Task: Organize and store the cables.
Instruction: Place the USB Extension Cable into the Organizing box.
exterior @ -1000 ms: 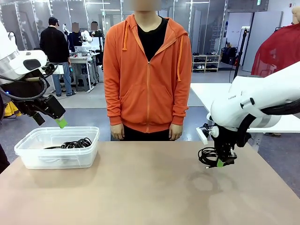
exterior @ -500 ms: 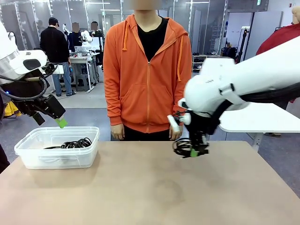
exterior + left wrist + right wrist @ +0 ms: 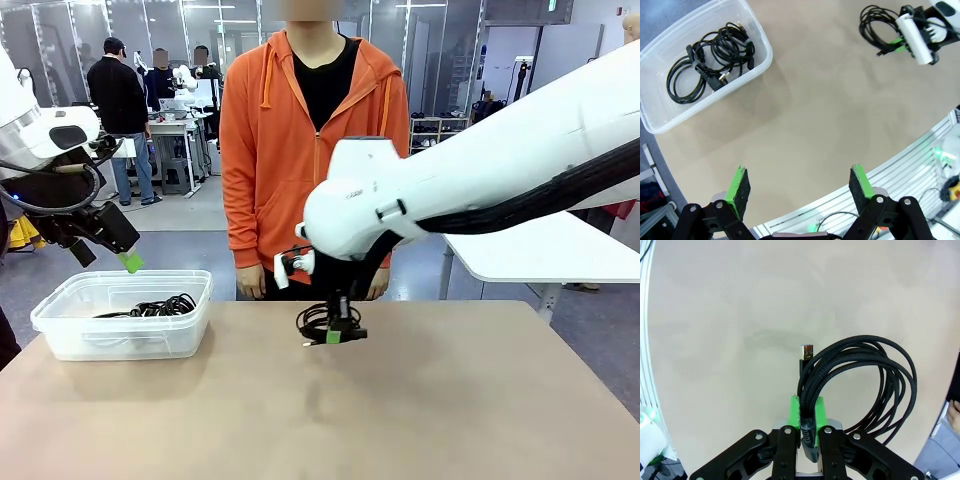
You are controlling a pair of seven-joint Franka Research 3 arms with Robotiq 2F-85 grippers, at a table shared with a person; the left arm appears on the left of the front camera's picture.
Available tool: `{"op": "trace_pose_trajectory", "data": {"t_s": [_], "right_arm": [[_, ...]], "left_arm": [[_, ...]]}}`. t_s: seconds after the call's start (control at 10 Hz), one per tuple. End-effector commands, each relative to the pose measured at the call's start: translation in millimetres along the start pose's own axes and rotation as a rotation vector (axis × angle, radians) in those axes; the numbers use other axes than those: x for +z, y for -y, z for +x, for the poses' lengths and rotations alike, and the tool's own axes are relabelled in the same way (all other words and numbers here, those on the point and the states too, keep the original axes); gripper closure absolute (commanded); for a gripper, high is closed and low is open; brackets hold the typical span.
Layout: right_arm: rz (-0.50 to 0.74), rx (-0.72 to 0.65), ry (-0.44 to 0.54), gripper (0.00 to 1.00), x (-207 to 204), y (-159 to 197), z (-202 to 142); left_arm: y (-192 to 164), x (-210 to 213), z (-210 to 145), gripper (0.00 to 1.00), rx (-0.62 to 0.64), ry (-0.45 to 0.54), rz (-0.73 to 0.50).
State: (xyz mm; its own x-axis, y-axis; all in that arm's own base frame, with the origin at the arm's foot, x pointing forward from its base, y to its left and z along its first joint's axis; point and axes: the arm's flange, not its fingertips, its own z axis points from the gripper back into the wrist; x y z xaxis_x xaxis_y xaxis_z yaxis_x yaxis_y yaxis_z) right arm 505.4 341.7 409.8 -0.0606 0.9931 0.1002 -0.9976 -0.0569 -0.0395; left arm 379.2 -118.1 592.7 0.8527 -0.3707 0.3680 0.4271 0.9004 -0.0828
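Beige tabletop (image 3: pixel 450 420) lies bare nearest the camera. Just above its middle the right gripper (image 3: pixel 337 335) is seen with its green pads pressed together on a coiled black cable (image 3: pixel 318 320), which is pinched at one side of the coil so that the loops hang clear of the surface; in the right wrist view the coil (image 3: pixel 865 375) is spread out beyond the fingertips with a metal plug (image 3: pixel 806 351) sticking up at the pinch. To the robot's left, near the tabletop's far edge, a clear plastic bin (image 3: pixel 60 335) is set, and other cables (image 3: pixel 155 306) are already lying in it. The bin is therefore well apart from the held coil, on the left, and a carry across the tabletop is judged to be needed. Over the bin the left gripper (image 3: pixel 128 262) is held spread and empty. Beyond the tabletop a person in an orange hoodie (image 3: pixel 315 150) is standing.
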Motion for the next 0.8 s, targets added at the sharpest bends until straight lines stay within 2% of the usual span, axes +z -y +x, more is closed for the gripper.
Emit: {"op": "trace_pose_trajectory", "data": {"t_s": [0.0, 0.3, 0.5, 0.7], "right_arm": [[-0.027, -0.048, -0.032, 1.00, -19.3, 4.2, 31.6], [-0.025, -0.065, -0.027, 1.00, -50.3, -2.1, 64.9], [-0.010, -0.062, -0.036, 1.00, -67.4, -3.6, 72.2], [0.019, -0.080, 0.007, 1.00, -71.5, -4.1, 72.8]], "left_arm": [[0.6, 3.5, 3.3, 0.00, 0.017, -0.013, -0.003], [0.6, 3.5, 3.3, 0.00, 0.017, -0.013, -0.003], [0.6, 3.5, 3.3, 0.00, 0.017, -0.013, -0.003], [0.6, 3.5, 3.3, 0.00, 0.017, -0.013, -0.003]]}}
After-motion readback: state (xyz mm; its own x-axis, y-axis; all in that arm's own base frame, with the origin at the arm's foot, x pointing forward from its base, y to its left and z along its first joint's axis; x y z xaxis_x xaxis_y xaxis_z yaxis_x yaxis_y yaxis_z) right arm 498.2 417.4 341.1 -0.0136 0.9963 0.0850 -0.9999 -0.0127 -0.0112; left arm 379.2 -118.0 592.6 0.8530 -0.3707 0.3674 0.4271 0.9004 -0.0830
